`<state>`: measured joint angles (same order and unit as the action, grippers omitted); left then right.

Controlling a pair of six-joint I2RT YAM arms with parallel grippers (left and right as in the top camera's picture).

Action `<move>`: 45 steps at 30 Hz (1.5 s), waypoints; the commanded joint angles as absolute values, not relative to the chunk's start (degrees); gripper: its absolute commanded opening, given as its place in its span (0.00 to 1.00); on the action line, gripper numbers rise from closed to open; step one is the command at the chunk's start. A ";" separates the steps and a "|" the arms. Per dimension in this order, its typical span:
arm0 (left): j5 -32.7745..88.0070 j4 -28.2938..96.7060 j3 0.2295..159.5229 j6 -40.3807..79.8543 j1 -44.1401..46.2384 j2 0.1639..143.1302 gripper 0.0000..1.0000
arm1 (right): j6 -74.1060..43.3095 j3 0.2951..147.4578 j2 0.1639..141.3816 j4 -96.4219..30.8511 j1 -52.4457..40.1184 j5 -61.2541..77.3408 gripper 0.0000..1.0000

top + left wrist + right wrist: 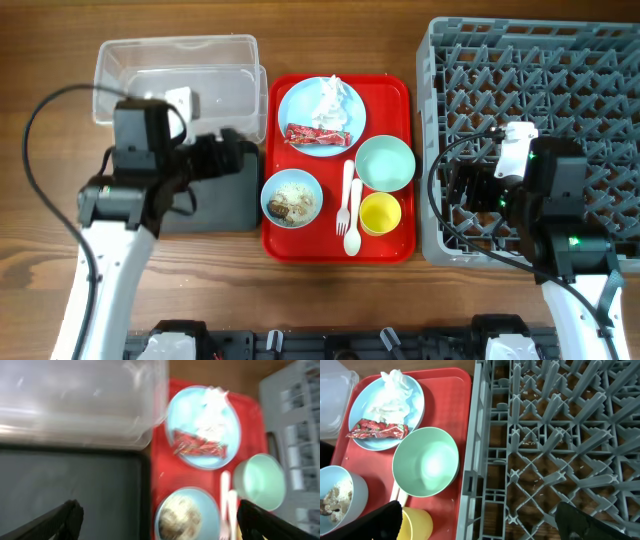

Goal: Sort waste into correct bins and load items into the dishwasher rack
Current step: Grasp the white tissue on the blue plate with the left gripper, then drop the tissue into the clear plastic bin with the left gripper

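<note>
On the pale blue plate (300, 105) lie a white tissue (333, 100) and a red wrapper (317, 135). Below it, a blue bowl (270, 190) holds food scraps (292, 200). A mint bowl (385, 163), yellow cup (380, 213) and white fork and spoon (350, 210) lie beside them. My left gripper (238, 158) (160, 510) hangs open over the black tray (215, 200), below the clear tub (175, 70). My right gripper (452, 190) (479, 509) hangs open above the left wall of the grey rack (540, 120), holding nothing.
A flat red serving tray (400, 245) carries all the dishes between the black tray and the rack. Black cables loop from both arms, one over the table at far left (30, 150) and one over the rack's left part (440, 170).
</note>
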<state>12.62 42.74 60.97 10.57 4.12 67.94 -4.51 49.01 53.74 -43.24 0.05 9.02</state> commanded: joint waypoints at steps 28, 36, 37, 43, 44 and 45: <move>5.98 10.57 77.17 3.03 24.58 112.31 0.04 | -4.51 50.39 53.91 -44.71 -0.03 9.93 1.00; -0.58 16.78 77.17 3.03 18.35 95.74 0.04 | -4.51 50.41 53.89 -44.69 -0.03 9.93 1.00; -1.85 17.04 77.17 3.03 16.82 95.64 0.04 | -4.49 50.41 53.91 -44.66 -0.03 9.93 1.00; -2.87 20.58 77.14 3.49 8.43 96.53 0.13 | -4.49 50.39 53.91 -44.60 -0.03 9.93 1.00; -2.87 21.23 77.14 3.49 7.81 96.82 0.19 | -4.49 50.39 53.91 -44.60 -0.03 9.91 1.00; -2.87 21.56 77.12 3.46 7.55 96.82 0.24 | -4.49 50.41 53.91 -44.60 -0.03 9.91 1.00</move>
